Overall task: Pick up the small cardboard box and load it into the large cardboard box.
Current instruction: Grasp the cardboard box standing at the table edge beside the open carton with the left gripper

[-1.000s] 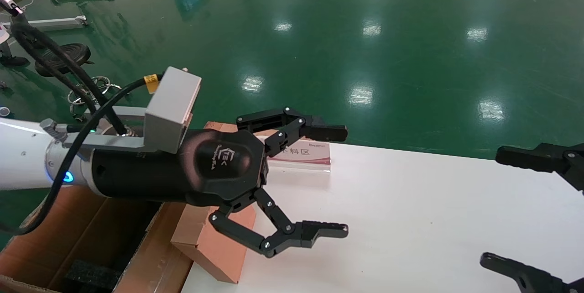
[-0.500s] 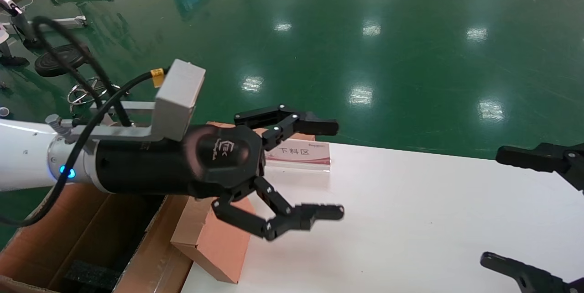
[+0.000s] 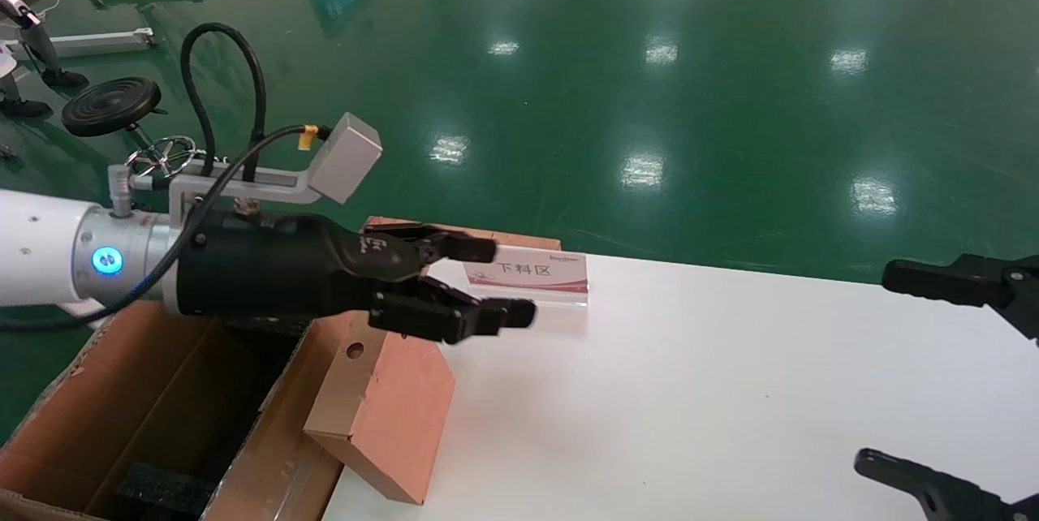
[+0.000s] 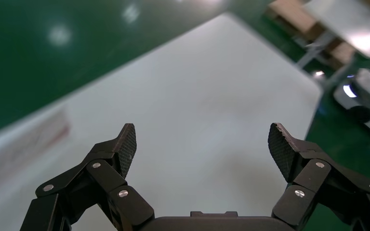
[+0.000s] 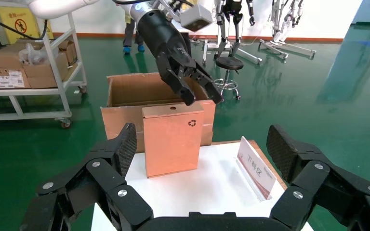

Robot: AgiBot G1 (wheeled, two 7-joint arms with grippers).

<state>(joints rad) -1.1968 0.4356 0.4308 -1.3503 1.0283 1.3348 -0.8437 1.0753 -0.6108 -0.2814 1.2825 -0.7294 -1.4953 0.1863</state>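
Leftmost, at about 8 o'clock in the head view, the large brown corrugated cardboard box [image 3: 154, 407] stands open beside the white worktop [image 3: 690, 391], with a black foam strip [image 3: 162, 488] lying in its bottom. Leaning against its near wall, at the worktop's left edge, the small plain brown cardboard box [image 3: 385, 407] stands upright; its narrow top side shows a round hole, and in the right wrist view the same small box [image 5: 172, 139] carries a black recycling symbol near its upper corner, with the large box [image 5: 139, 94] right behind it.

Above the small box, at roughly 9 o'clock, the left gripper [image 3: 479, 282] reaches out slanting downward over the worktop edge, apart from the box below. Its jaws stand wide apart in the left wrist view [image 4: 202, 147] and hold nothing; only bare worktop lies between them.

Just beyond the fingertips, a clear acrylic sign with a red band and printed characters [image 3: 536, 273] stands at the worktop's far edge.

Far over at 3 to 4 o'clock, the right gripper [image 3: 909, 375] sits parked at the worktop's right edge, jaws spread wide and empty, facing the small box from well apart [image 5: 202, 147].
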